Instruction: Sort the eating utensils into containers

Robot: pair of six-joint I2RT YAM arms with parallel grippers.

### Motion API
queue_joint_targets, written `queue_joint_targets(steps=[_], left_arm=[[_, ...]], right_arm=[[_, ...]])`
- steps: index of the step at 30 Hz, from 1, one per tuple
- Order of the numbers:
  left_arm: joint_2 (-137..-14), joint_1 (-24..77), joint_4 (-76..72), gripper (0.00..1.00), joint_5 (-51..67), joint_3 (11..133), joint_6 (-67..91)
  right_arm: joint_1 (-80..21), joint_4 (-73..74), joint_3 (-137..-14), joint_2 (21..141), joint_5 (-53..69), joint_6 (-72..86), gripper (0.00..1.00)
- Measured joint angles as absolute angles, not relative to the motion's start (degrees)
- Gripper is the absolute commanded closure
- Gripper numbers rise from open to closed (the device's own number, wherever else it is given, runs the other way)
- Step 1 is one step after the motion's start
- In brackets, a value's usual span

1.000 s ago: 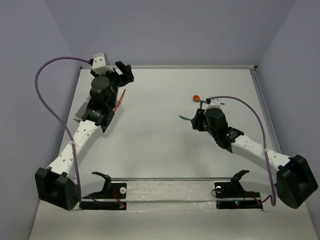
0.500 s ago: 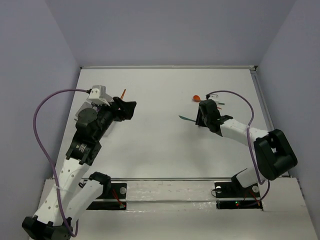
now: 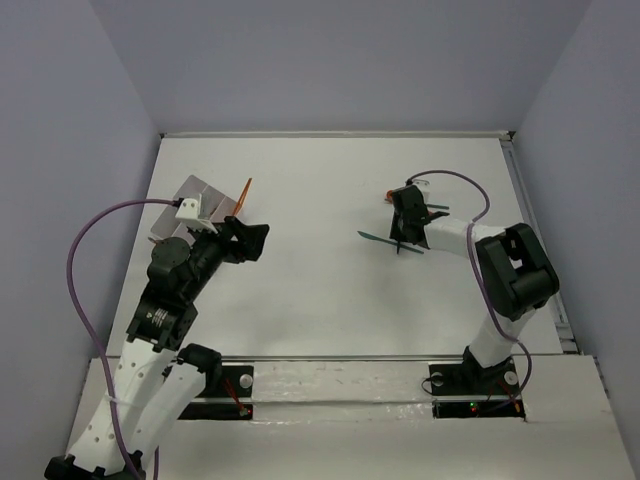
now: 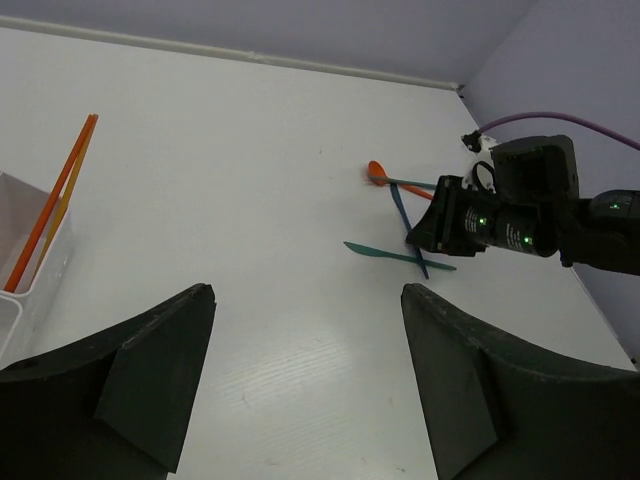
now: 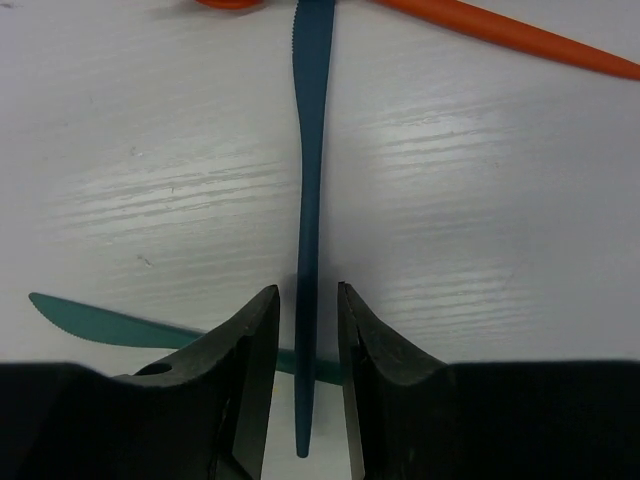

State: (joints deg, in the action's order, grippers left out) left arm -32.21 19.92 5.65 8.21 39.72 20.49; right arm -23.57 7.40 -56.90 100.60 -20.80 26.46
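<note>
White desk [image 3: 320,200], top view: the tray [image 3: 195,192] at far left holds orange sticks [image 3: 244,191]; unsorted utensils lie under the right gripper [image 3: 402,232].

Left wrist view: left gripper [image 4: 307,292] spread wide, empty, above the desk.

Right wrist view: jaws narrow, astride the blue knife [image 5: 308,200], evidently for pickup. Slim gaps either side, not clamped. Teal knife [image 5: 90,322] crosses it.
</note>
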Motion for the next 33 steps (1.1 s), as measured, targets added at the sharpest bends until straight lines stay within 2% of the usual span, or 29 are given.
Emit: queue_joint_targets(steps=[13,21,28,33], left_arm=[[-32.97,19.92,5.87,0.13,8.99,39.72,20.4],[-34.89,19.92,5.82,0.17,10.22,39.72,20.58],[-37.85,19.77,3.92,0.25,14.57,39.72,22.83],[-41.04,19.77,-0.12,0.29,18.94,38.65,26.76]], right_arm=[[-23.55,6.81,-57.91,102.72,-20.97,25.47,0.93],[-23.53,6.92,-54.15,95.96,-17.39,24.88,0.93],[-24.18,5.69,-50.61,85.52,-10.17,24.82,0.93],[-27.33,5.58,-48.53,82.24,-4.38,24.84,0.93]])
